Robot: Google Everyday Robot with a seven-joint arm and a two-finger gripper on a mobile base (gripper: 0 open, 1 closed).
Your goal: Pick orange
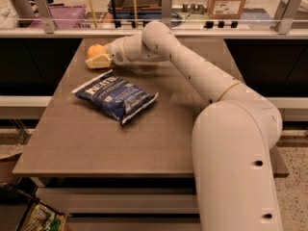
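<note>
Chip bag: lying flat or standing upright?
Lying flat: the chip bag rests printed face up on the table; the gripper is beyond it, at the orange.

The brown table (144,143) carries a blue bag (115,96), lying flat. Beyond the bag, towards the table's far left corner, the orange (94,49) sits at the gripper (95,57). It is unclear whether the orange touches the tabletop.
</note>
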